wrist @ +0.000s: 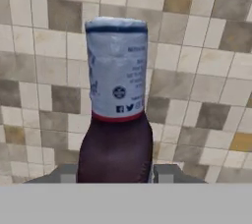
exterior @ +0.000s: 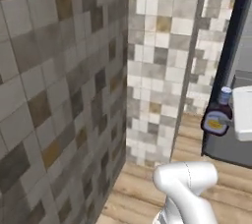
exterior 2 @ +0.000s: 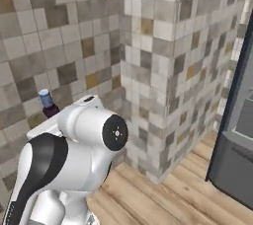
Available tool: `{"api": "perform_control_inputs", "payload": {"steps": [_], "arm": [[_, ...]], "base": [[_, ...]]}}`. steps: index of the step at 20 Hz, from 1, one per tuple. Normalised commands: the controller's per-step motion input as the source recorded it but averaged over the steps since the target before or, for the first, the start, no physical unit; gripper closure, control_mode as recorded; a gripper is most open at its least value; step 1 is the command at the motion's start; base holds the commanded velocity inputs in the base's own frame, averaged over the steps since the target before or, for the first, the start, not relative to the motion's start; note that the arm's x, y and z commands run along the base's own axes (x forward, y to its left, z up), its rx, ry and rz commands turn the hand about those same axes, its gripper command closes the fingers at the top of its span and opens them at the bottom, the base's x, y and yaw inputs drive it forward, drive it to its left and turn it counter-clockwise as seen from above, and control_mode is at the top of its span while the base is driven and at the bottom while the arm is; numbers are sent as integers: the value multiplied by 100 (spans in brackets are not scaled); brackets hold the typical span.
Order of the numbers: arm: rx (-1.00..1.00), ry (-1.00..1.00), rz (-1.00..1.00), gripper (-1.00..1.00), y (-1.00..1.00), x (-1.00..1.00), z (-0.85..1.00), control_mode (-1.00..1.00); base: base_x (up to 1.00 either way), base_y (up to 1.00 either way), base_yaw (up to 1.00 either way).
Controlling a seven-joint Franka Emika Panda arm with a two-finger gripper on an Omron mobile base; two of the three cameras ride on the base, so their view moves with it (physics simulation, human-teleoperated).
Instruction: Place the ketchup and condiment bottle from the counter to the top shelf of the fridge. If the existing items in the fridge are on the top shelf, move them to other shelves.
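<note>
My gripper (wrist: 115, 174) is shut on the condiment bottle (wrist: 117, 120), a dark maroon bottle whose neck has a white and blue wrap; a grey fingertip (wrist: 167, 173) shows on each side of its body. In the left base view the condiment bottle (exterior: 217, 119) shows a yellow label and hangs upright in the air by the white hand, with the gripper (exterior: 228, 116) at its right. The bottle's top (exterior 2: 47, 99) peeks out behind my arm in the right base view. The dark fridge (exterior 2: 232, 165) stands at the right. The ketchup is out of view.
A mosaic-tiled wall (exterior: 59, 95) runs close along the left and juts out in a corner (exterior: 157, 70) ahead. Wooden floor (exterior 2: 163, 194) lies between that corner and the fridge's dark edge (exterior: 227, 66).
</note>
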Motion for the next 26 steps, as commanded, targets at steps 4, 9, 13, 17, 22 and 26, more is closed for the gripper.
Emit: {"api": "perform_control_inputs", "payload": {"steps": [4,9,13,17,22,26], "arm": [[0,0,0,100,0,0,0,100],[0,0,0,100,0,0,0,100],[0,0,0,100,0,0,0,100],[0,0,0,100,0,0,0,100],[0,0,0,100,0,0,0,100],[0,0,0,100,0,0,0,100]], "base": [[37,52,-86],[71,43,-73],[100,-11,-40],[100,-54,-17],[89,-100,-8],[91,-92,0]]}}
